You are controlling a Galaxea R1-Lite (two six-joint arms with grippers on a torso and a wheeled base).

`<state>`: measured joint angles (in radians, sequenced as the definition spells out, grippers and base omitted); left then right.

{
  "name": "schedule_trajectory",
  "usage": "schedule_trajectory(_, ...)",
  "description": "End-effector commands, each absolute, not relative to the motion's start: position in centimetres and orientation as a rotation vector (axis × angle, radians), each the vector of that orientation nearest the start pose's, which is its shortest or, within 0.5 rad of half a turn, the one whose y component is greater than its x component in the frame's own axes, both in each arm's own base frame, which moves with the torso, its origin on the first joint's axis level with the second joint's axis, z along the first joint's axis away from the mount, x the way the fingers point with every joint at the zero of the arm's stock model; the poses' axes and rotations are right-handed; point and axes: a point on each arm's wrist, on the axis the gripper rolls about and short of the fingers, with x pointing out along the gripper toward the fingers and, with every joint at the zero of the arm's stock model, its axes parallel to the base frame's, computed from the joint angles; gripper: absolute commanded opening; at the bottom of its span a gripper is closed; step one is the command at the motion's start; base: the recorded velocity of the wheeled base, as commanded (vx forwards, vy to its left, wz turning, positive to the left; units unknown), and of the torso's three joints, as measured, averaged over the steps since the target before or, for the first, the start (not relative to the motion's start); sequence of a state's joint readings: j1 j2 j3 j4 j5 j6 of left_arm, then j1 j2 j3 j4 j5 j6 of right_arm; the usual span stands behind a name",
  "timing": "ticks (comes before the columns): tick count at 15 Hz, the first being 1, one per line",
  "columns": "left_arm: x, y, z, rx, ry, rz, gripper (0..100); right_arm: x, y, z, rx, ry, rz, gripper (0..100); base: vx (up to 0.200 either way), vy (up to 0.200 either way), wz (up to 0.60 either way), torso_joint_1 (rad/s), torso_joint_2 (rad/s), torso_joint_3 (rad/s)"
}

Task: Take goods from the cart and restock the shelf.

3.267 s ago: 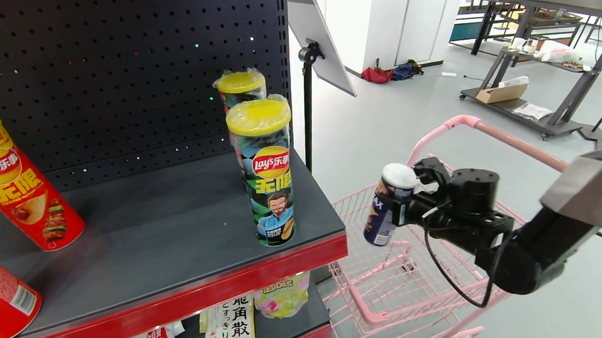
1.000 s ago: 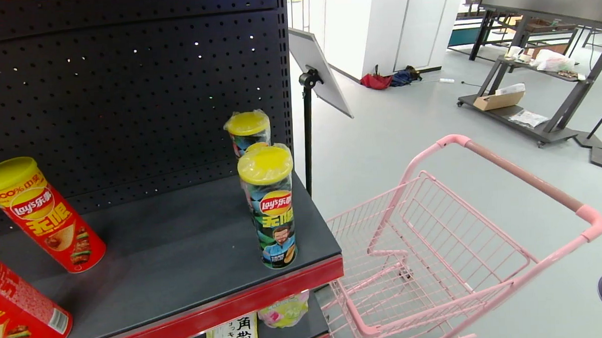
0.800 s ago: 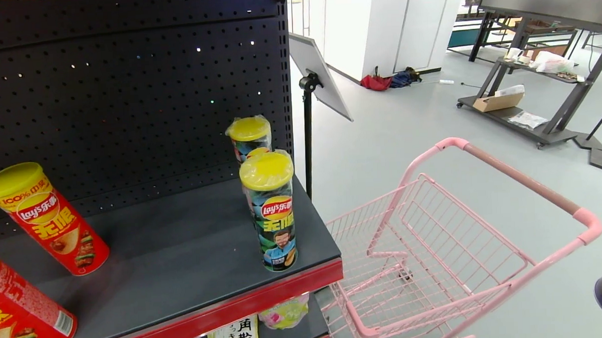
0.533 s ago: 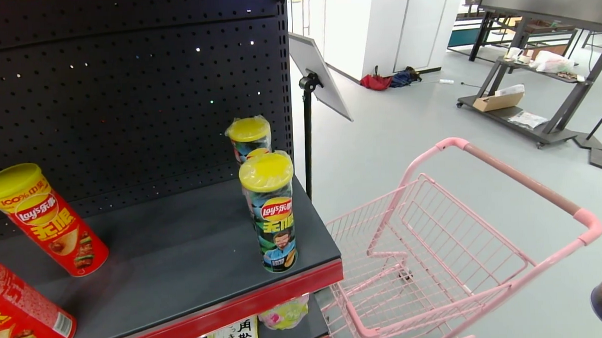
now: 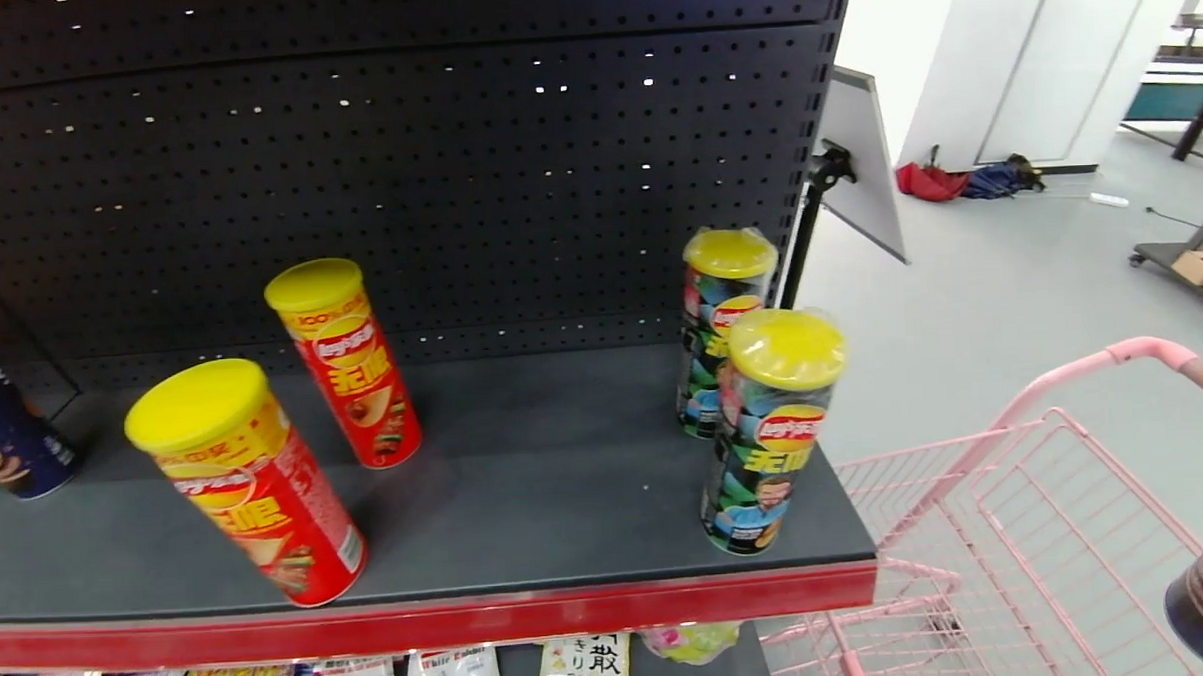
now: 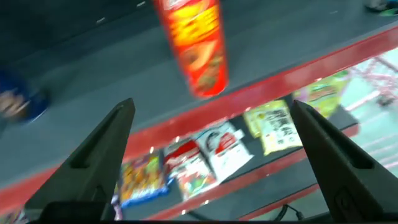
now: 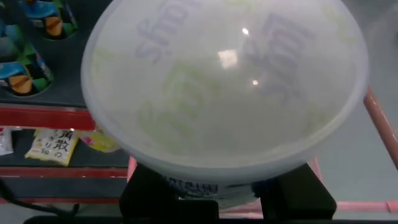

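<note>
Pale grey floor (image 5: 970,295), white walls (image 5: 962,55)

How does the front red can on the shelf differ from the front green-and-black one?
The front red can has a red body showing food; the front green-and-black can shows a drawn man. The red can stands left of the middle of the shelf, the green-and-black can at its right end, by the pink cart. Both have yellow lids and stand near the front edge.

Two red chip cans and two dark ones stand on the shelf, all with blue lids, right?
No, the lids are yellow, as the head view shows. Two red chip cans and two dark ones do stand on the shelf.
</note>
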<state>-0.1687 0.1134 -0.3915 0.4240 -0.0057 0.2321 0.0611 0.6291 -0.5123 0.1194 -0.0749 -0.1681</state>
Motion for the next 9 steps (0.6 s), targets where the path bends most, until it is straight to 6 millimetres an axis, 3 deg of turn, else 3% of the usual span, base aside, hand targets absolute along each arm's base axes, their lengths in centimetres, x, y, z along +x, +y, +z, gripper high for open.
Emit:
schedule_trajectory(1, -4.8, 0.8, 13.8, 0.251, 0.135, -0.188, 100, 3.6, 0.0, 20.5, -0.179, 0.231, 0.001, 0, 0.0, 0.0, 0.0, 0.0, 0.0, 0.0)
schedule_trajectory(5, -4.6, 1.0, 13.8, 0.339, 0.152, -0.096, 100, 1.4, -0.1, 19.2, -0.149, 0.167, -0.012, 0, 0.0, 0.0, 0.0, 0.0, 0.0, 0.0)
schedule_trajectory(9, -4.7, 1.0, 13.7, 0.352, 0.145, -0.095, 100, 0.6, -0.2, 18.1, -0.149, 0.158, -0.014, 0, 0.0, 0.0, 0.0, 0.0, 0.0, 0.0)
